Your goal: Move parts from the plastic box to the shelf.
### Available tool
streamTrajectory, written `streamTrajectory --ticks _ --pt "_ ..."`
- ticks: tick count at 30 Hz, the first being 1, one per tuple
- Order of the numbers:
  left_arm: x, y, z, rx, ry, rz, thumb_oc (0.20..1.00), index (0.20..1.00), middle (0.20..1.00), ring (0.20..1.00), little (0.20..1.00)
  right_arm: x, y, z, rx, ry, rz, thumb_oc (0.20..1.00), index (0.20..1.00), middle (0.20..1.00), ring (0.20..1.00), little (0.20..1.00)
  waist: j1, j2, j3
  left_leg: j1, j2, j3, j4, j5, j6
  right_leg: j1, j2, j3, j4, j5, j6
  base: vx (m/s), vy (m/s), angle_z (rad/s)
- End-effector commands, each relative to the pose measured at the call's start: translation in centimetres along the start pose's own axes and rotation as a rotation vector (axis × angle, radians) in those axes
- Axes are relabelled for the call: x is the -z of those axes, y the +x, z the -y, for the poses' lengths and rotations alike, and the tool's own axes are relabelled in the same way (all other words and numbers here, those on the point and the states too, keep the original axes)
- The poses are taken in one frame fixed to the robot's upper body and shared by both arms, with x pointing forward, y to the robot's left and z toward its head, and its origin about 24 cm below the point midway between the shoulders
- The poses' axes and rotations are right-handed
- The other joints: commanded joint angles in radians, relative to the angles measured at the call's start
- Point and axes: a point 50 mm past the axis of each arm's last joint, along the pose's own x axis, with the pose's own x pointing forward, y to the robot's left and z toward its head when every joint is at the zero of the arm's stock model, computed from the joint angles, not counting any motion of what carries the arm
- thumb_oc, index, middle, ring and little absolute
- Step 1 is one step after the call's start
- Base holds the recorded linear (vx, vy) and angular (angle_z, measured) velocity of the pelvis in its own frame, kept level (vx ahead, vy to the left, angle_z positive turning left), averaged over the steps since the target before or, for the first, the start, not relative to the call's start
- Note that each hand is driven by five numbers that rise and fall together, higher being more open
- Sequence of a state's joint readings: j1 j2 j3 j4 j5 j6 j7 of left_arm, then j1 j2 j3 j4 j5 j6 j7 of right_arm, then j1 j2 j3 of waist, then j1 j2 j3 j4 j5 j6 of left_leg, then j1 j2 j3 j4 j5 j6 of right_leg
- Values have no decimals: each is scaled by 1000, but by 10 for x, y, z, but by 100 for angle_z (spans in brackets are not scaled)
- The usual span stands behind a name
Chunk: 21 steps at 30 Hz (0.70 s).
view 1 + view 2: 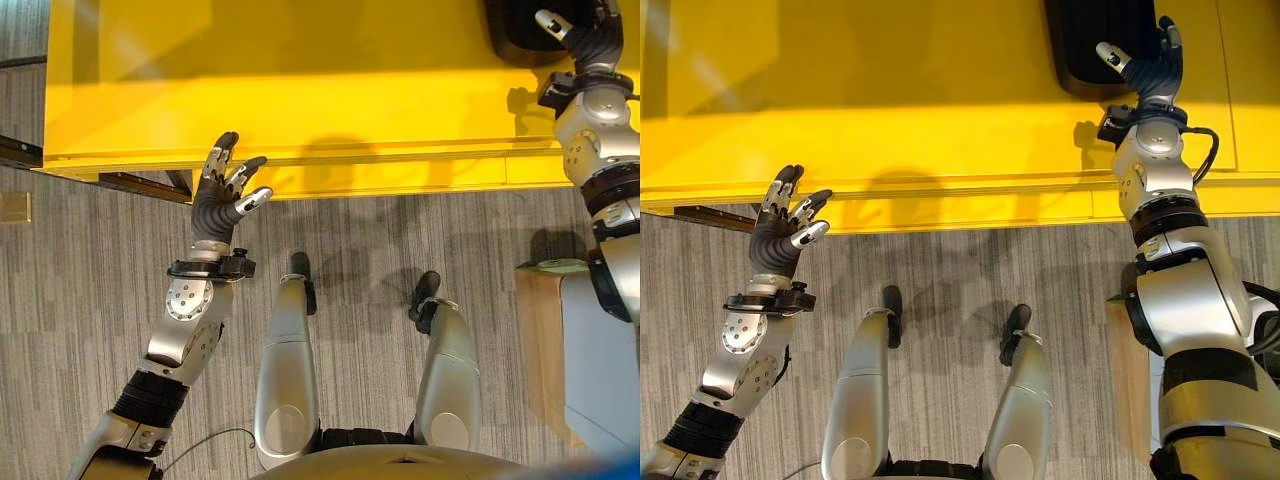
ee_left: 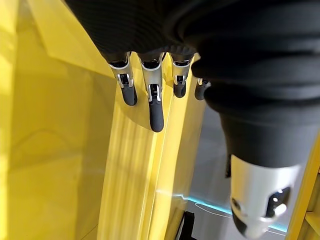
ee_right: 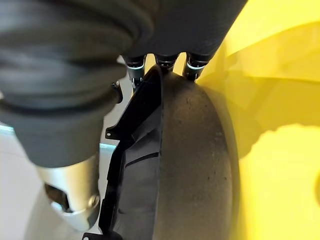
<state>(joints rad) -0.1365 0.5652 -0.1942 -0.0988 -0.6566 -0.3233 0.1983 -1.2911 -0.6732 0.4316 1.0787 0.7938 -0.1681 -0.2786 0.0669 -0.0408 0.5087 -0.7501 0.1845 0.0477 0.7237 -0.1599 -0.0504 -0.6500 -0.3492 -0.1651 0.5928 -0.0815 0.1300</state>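
A black moulded part [image 1: 1095, 45] lies on the yellow shelf [image 1: 890, 100] at its far right. My right hand [image 1: 1152, 68] reaches over the shelf's front edge and rests against the part's near right side. Its fingers run straight along the part's rim [image 3: 150, 130], their tips hidden behind it, and the thumb [image 3: 65, 200] stands off to the side, clear of the part. My left hand [image 1: 218, 200] hovers open at the shelf's front edge, left of centre, holding nothing. Its fingers [image 2: 156, 110] point at the yellow lip.
The shelf's front lip [image 1: 400, 165] spans the view, with grey carpet [image 1: 400, 250] in front of it. A pale wooden and white box [image 1: 560, 340] stands on the floor at my right. A dark bar [image 1: 130, 183] sticks out under the shelf's left end.
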Motion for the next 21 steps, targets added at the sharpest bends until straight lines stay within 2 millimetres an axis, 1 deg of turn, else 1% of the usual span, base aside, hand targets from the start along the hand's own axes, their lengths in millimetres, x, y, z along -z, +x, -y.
streamTrajectory --ticks 1,7,11,12,13,17,20,21 --pt "26 -22 -2 -13 0 -156 1000 1000 1000 1000 1000 -5 -2 -4 -22 69 42 1000 1000 1000 1000 1000 6 3 11 2 44 -89 -85 34 -69 62 6 -1 148 -151 -21 0 0 0" --pt "26 -23 -5 -24 5 -156 1000 1000 1000 1000 1000 -6 -3 -8 -42 80 52 1000 1000 1000 1000 1000 6 0 11 3 42 -91 -84 35 -69 62 6 0 152 -152 -21 0 0 0" --pt "25 -23 -5 -23 5 -154 1000 1000 1000 1000 1000 -8 -2 -3 -19 72 57 1000 1000 1000 1000 1000 6 -2 11 2 42 -91 -81 34 -68 61 7 1 153 -153 -22 0 0 0" --pt "26 -23 -4 -21 4 -158 1000 1000 1000 1000 1000 -10 -1 1 -4 68 59 1000 1000 1000 1000 1000 6 -1 11 3 42 -91 -82 34 -69 62 8 1 153 -153 -21 0 0 0" --pt "25 -23 -6 -27 6 -153 1000 1000 1000 1000 1000 -16 1 9 23 46 82 1000 1000 1000 1000 1000 3 -4 11 5 42 -90 -86 35 -69 65 9 -1 150 -150 -20 0 0 0" --pt "24 -23 -7 -37 9 -143 1000 1000 1000 1000 1000 -31 3 25 81 3 140 1000 1000 1000 1000 1000 -2 -6 11 11 42 -92 -86 34 -69 70 9 0 149 -150 -19 0 0 0" --pt "22 -21 -8 -50 12 -127 1000 1000 1000 1000 1000 -51 3 38 130 -29 229 1000 1000 1000 1000 1000 -9 -8 11 15 42 -92 -87 32 -69 75 9 1 147 -148 -17 0 0 0" --pt "22 -21 -8 -53 14 -119 1000 1000 1000 1000 1000 -61 2 45 158 -57 272 1000 1000 1000 1000 1000 -11 -9 10 17 42 -93 -86 31 -69 77 9 1 146 -148 -16 0 0 0"
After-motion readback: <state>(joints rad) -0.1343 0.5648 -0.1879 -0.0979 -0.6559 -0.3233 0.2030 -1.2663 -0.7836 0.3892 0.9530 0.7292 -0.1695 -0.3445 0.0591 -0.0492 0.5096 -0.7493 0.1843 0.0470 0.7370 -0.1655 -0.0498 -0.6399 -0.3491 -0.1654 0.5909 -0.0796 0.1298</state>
